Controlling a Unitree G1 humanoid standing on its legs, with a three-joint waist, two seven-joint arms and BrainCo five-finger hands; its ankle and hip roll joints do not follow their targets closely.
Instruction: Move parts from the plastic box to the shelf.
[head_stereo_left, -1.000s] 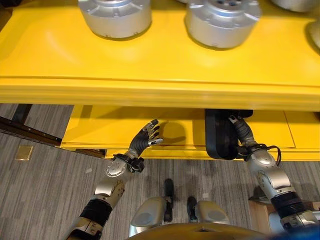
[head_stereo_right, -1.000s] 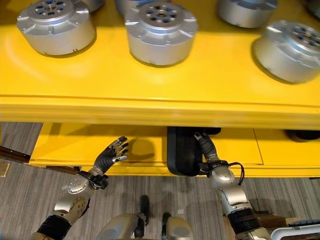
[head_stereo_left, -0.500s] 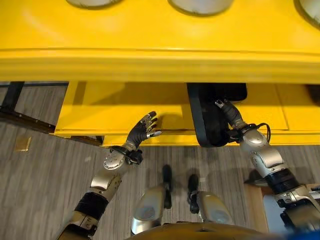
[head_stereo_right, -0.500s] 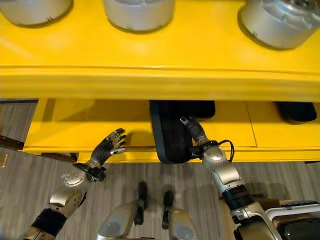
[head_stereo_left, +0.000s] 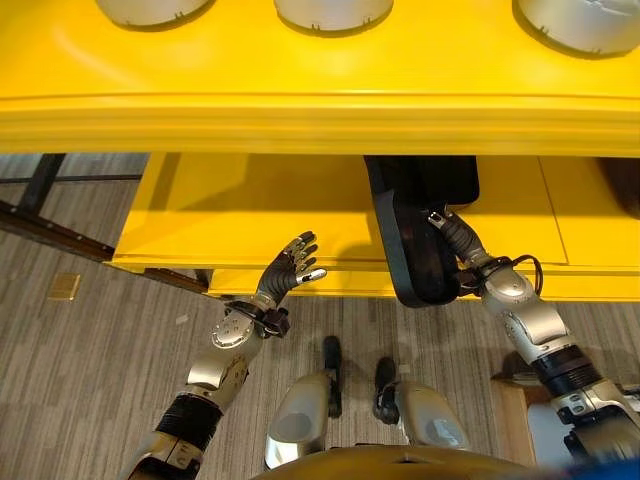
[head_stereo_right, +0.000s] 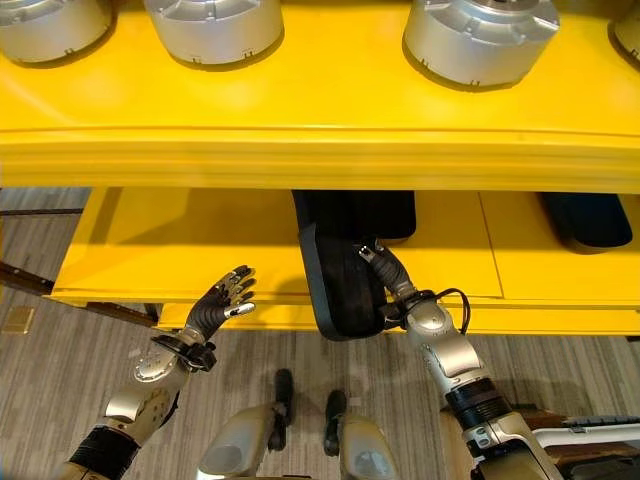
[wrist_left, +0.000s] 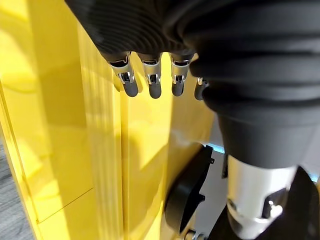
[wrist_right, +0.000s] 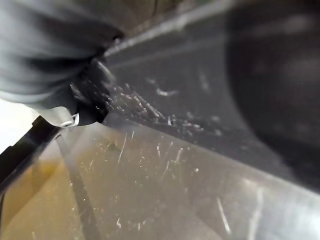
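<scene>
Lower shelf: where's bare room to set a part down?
Lower shelf is bare left of the black part, above the open left hand, and between that part and another black part at the right. Crowded where the right hand meets the black part.

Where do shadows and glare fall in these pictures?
Left eye view: the upper yellow shelf board throws a dark band over the lower yellow shelf board, and the left hand casts its shadow there. Right eye view: soft sheen on the upper board near the silver round metal parts. Left wrist view: bright stripes on yellow.
</scene>
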